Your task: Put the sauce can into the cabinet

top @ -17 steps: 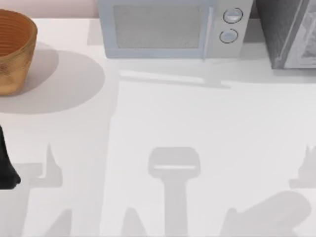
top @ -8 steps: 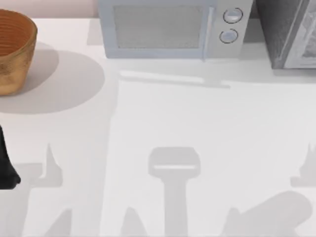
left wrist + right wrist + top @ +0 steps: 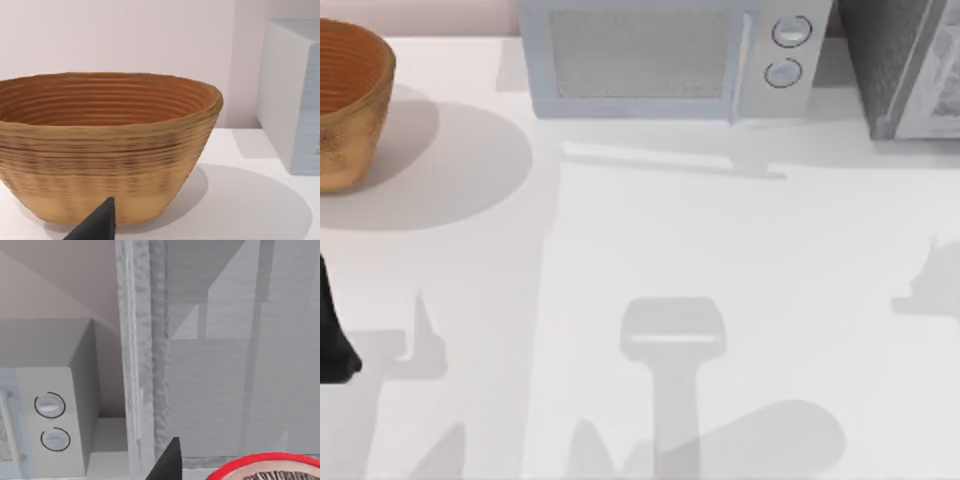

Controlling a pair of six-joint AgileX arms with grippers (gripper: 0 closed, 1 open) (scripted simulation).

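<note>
The white tabletop (image 3: 720,260) carries three large items along its far edge. The light grey microwave (image 3: 665,58), with two round dials on its front, stands at the middle of the far edge. The cabinet (image 3: 900,65), dark grey and speckled with a pale grey framed front panel, occupies the far right corner, just beside the microwave. The right wrist view faces the cabinet (image 3: 220,355) at close range: its pale interior is visible past the speckled edge of the frame, with the microwave (image 3: 50,420) next to it.

A woven brown basket (image 3: 350,100) stands near the far left corner. In the left wrist view, the basket (image 3: 105,145) is upright, with the side wall of the microwave (image 3: 292,95) beyond it.

The left arm is parked at the left edge of the tabletop. A dark tip of the left gripper (image 3: 97,224) points toward the basket; its finger state cannot be determined.

The sauce can (image 3: 267,469) shows its red rim and silver top directly at the right gripper (image 3: 167,462), in front of the cabinet opening. Whether the fingers are clamped on the can cannot be determined.
</note>
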